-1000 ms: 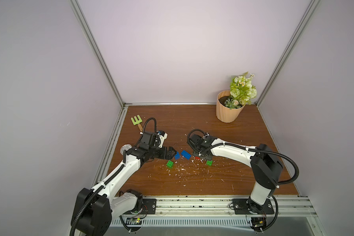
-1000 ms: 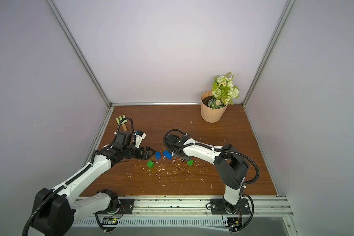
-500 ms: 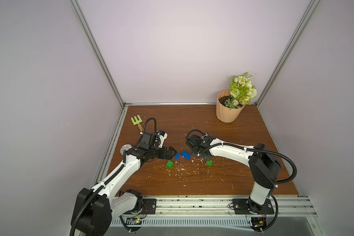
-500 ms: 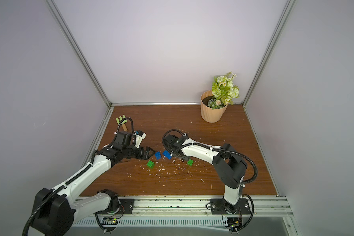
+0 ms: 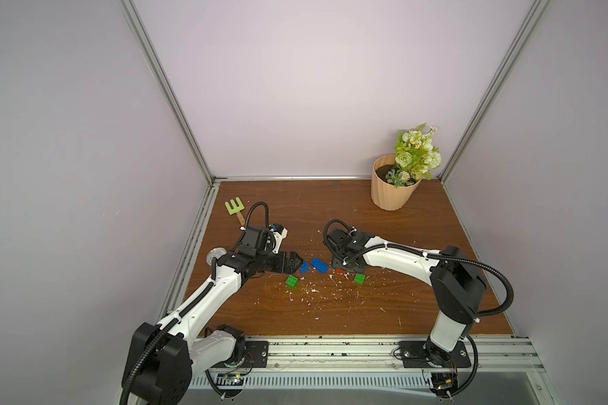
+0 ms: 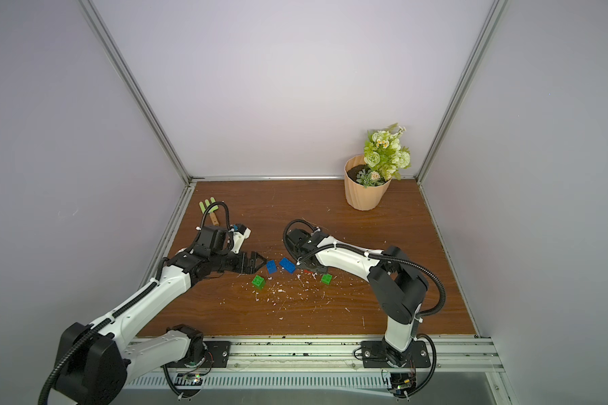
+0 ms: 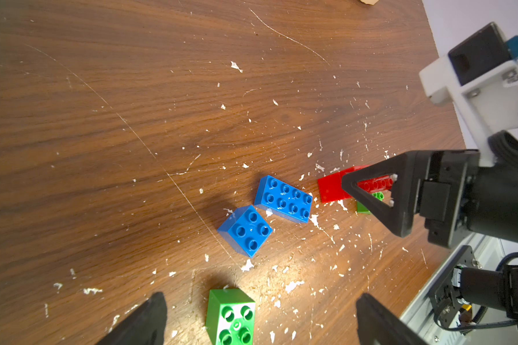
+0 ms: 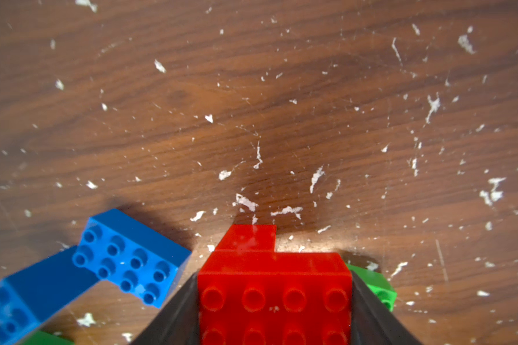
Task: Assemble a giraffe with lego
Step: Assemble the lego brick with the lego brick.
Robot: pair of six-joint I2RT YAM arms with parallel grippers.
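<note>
Right wrist view only: right gripper (image 8: 274,277) clamped on the red oblong brick (image 8: 274,298), one black finger (image 8: 368,313) tight against each end; second red block (image 8: 245,239) jutting out beyond, touching; clicked on or not, cannot tell.
Left wrist view only: left gripper (image 7: 260,298) spread wide, holding nothing; near green brick (image 7: 232,316) on the table just ahead of the gap.
Both top views: whole pen, both arms reaching low toward the middle of the table (image 5: 330,210); red barely visible under the right gripper.
Lego position: clustered between the two grippers, nearer the front edge; all on the wood, none stacked except perhaps the red pair.
Blue count: two, blue square brick (image 5: 304,267) by the left fingertips, blue oblong brick (image 5: 319,265) just beside it.
Green count: two, the far green brick (image 5: 359,278) just beside the right gripper.
Red count: two shapes.
Other items: one flower pot (image 5: 392,194), one green rake (image 5: 235,207), both at the back.
Textures: glossy plastic with round studs; dark scratched wood grain strewn with white flecks (image 8: 245,201); ribbed peach pot.
</note>
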